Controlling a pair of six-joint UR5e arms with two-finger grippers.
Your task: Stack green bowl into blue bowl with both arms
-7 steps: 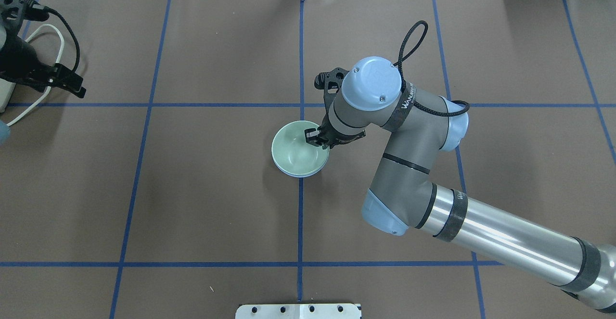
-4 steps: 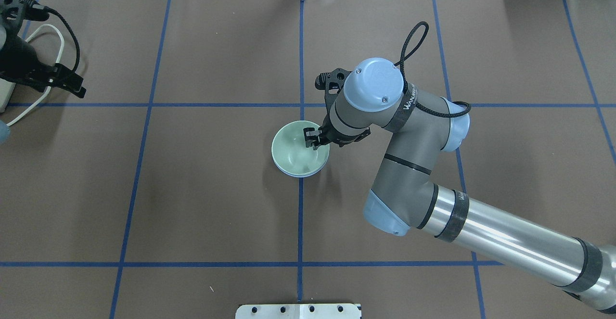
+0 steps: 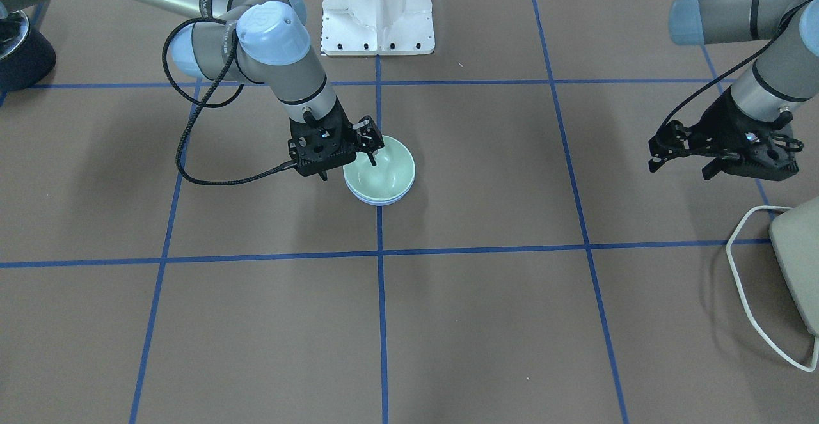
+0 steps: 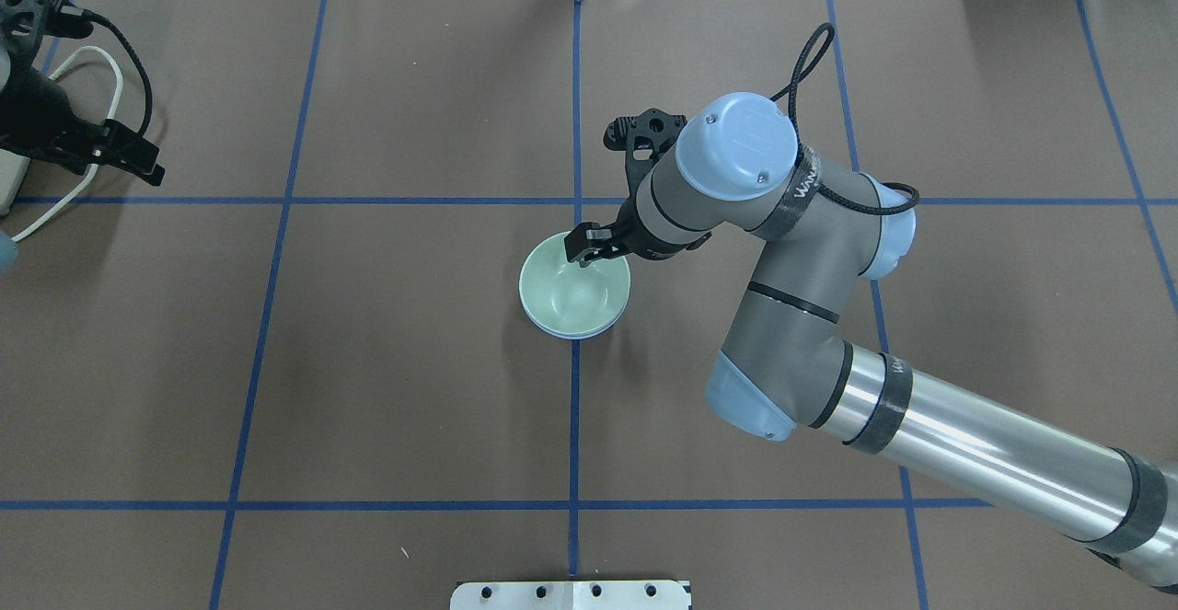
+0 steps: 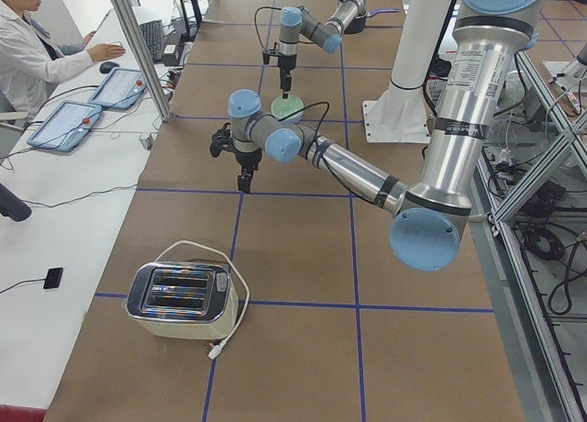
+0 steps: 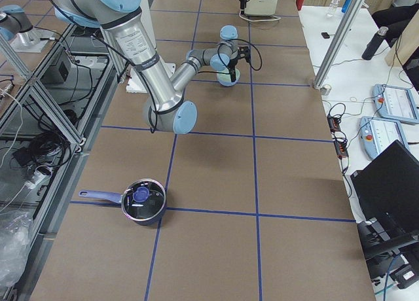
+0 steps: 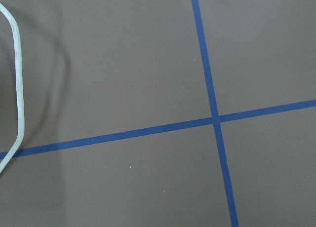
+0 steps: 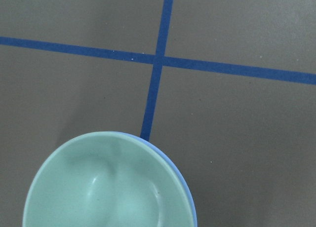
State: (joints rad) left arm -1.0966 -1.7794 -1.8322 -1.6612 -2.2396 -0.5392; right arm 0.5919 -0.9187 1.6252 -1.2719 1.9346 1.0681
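Note:
The green bowl (image 4: pixel 571 290) sits nested inside the blue bowl (image 4: pixel 578 333) at the table's centre, on a blue tape line. Only the blue bowl's rim shows beneath it. My right gripper (image 4: pixel 589 247) hovers above the green bowl's far rim, open and empty, touching nothing. In the front view the right gripper (image 3: pixel 371 146) stands over the green bowl (image 3: pixel 384 178), with the blue bowl's (image 3: pixel 377 201) edge below. The right wrist view shows the green bowl (image 8: pixel 103 187) and the blue bowl's rim (image 8: pixel 186 187), no fingers. My left gripper (image 3: pixel 681 152) hangs open and empty far off at the table's left end.
A toaster (image 5: pixel 179 298) with a white cable (image 3: pixel 742 245) sits at the left end near the left gripper. A pot (image 6: pixel 143 201) stands at the right end. The white pedestal base (image 3: pixel 377 8) is at the robot's side. Blue tape lines grid the brown mat.
My right gripper has lifted out of the green bowl, away from its rim, and the arm shifted slightly right. The nested bowls and the left arm stayed put.

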